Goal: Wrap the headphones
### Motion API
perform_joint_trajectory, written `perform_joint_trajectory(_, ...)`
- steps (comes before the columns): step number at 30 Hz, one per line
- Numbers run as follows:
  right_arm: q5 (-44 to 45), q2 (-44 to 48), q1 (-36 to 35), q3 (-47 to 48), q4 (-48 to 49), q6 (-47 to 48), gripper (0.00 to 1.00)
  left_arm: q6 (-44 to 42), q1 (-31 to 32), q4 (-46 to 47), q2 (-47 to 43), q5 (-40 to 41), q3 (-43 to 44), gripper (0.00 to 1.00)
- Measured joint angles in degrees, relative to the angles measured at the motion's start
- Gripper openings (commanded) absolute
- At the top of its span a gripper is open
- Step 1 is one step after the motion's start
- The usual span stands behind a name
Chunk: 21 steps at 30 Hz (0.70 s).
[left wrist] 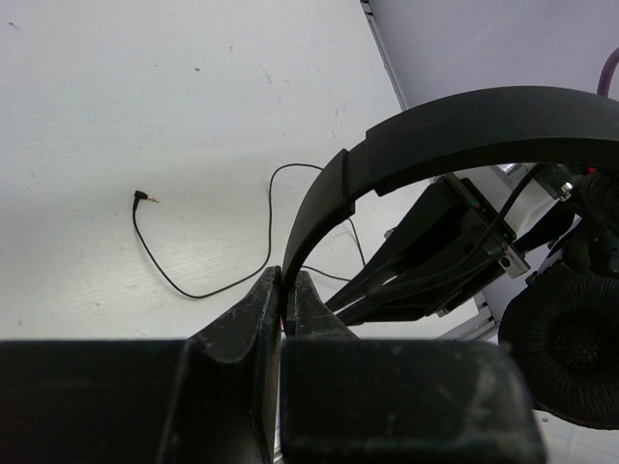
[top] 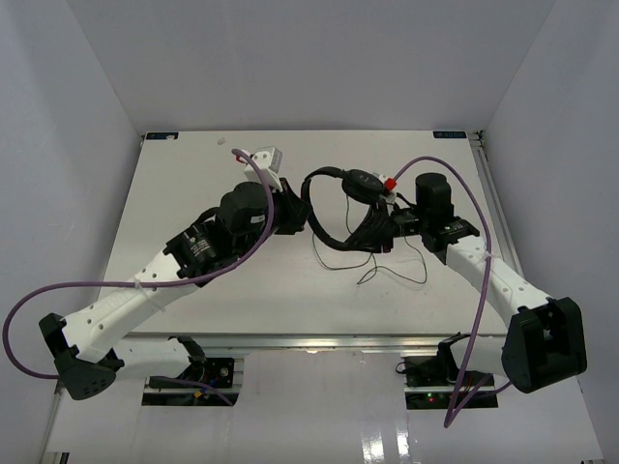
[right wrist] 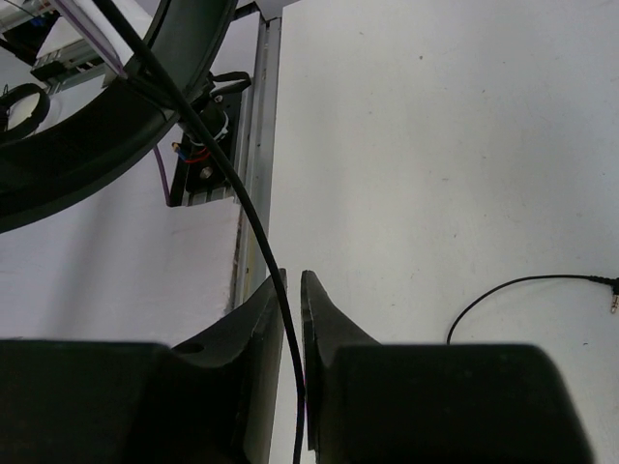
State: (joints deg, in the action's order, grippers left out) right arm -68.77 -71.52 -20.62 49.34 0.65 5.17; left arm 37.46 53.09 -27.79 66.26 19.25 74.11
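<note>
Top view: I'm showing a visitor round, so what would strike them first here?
The black headphones, held up over mid-table between both arms. The left gripper is clamped on the middle of the headband, while the cord runs through the narrow gap of the right gripper; its loose tail and plug lie on the table.

Top camera high, rear, looking down at table [top: 184,184]. Wrist cameras close, low, both catching headphones [left wrist: 464,126].
</note>
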Motion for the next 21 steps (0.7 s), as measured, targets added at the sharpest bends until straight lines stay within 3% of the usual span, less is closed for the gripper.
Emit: perform_joint_trajectory(21,-3.8,3.7,-0.6,-9.2,10.9,-6.6,0.25,-0.4,-8.2,1.2,2.8,-2.3,4.4,0.00)
